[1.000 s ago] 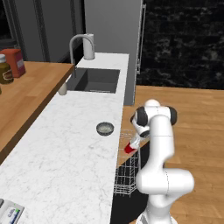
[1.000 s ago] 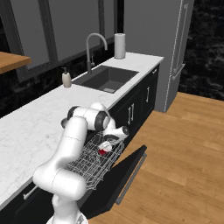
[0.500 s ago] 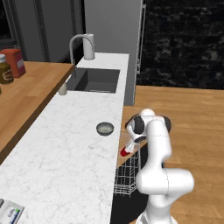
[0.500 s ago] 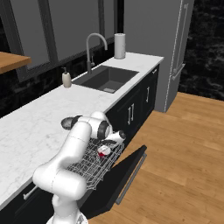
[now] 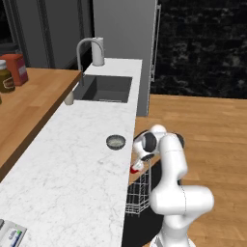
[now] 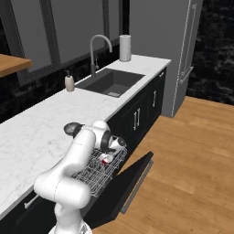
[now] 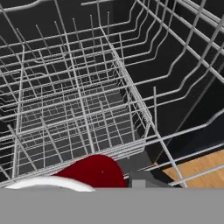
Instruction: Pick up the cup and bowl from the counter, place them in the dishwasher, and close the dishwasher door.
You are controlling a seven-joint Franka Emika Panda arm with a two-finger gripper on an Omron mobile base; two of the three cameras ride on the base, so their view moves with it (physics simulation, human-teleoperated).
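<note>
Since a second ago the arm has folded lower over the rack, its elbow dropping toward the counter (image 5: 67, 159) edge while the cup (image 6: 106, 159) has moved with the gripper, lower into the wire rack (image 6: 93, 176).

One cup, one bowl (image 5: 116, 142), one rack, one door. The bowl sits alone on the counter, at about 9 o'clock from the wrist in the left base view. The dishwasher door (image 6: 123, 183) hangs open and lowered.

The arm bends sharply, hand pointing down into the rack. The gripper (image 6: 109, 154) still holds the red cup between its fingers. In the hand view the cup (image 7: 94, 173) lies at 6 o'clock, against the rack wires.
</note>
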